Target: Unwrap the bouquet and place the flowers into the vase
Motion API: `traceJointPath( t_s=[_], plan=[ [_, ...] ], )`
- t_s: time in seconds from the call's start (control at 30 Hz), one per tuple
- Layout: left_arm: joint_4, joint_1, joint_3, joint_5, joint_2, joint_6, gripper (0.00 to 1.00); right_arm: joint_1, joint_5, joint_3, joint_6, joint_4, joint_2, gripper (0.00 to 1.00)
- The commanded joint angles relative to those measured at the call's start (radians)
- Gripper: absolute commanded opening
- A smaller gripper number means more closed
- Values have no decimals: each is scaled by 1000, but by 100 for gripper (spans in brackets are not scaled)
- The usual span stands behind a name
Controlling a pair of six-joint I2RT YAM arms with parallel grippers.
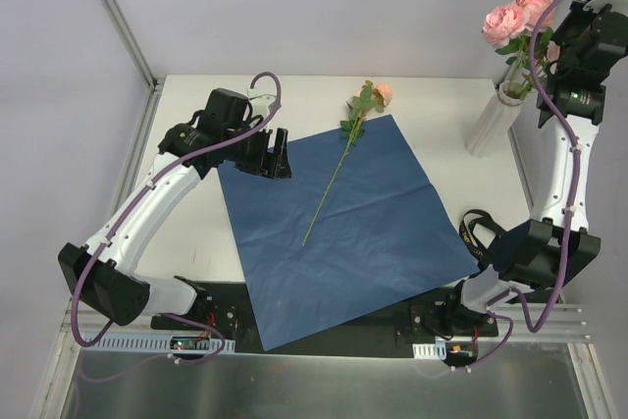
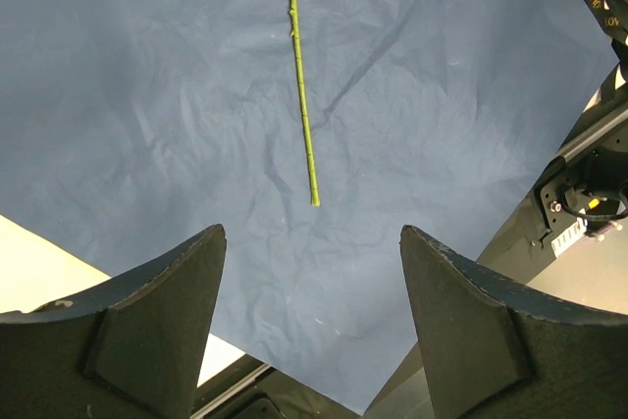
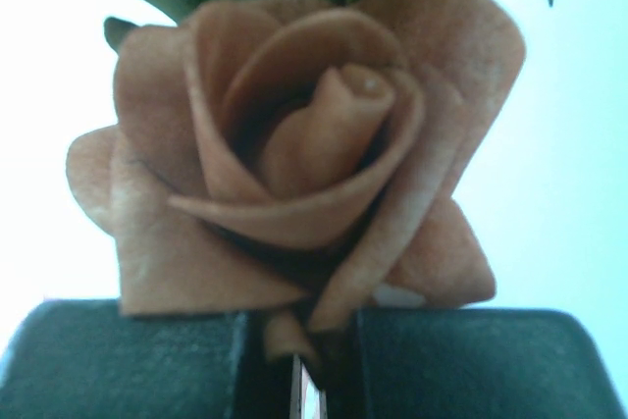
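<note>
The wrapping is off. The blue paper [image 1: 373, 233] lies spread flat on the worktop [image 1: 432, 115], with the black ribbon [image 1: 474, 233] dropped near its right edge.

The pink roses [image 1: 505, 19] stand in the vase [image 1: 491, 125] at the far right. One loose flower [image 1: 339, 169] lies diagonally on the paper, its bloom just past the far edge.

The right end effector [image 3: 299, 326] is raised beside the vase with its fingers together under a peach rose [image 3: 304, 164]. It seems to be clamped at the base of the bloom, though the view is too close and blurred to tell exactly what is pinched.

The step in hand looks like seating this rose. To do it well, the stem end should be lined up over the scalloped rim before lowering. The descent should be slow so the roses in the vase are not pushed out and the slim vase is not tipped. Release should come only once the stem is well inside.

The left end effector [image 2: 312, 233] hangs with its fingers wide apart and nothing between them, well above the paper's left part.

Only the overhead view shows the vase and how far the right arm is from it. The left wrist view alone shows that the cut end of the loose flower's stem lies just ahead of the parted fingers. The right wrist view shows the bloom and nothing of the vase.
</note>
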Motion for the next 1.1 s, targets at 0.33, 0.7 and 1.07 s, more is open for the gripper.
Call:
traceJointPath(
  t_s=[0.33,0.7,1.07],
  plan=[
    [26,27,-23,-5,-45,10,72,-9,-43,-126,-14,72,14,0],
    [27,38,-3,5,-22,12,71,-8,-30,-225,-3,89,5,0],
    [27,38,-17,41,-20,0,72,8,-34,-315,56,-28,-6,3]
  ],
)
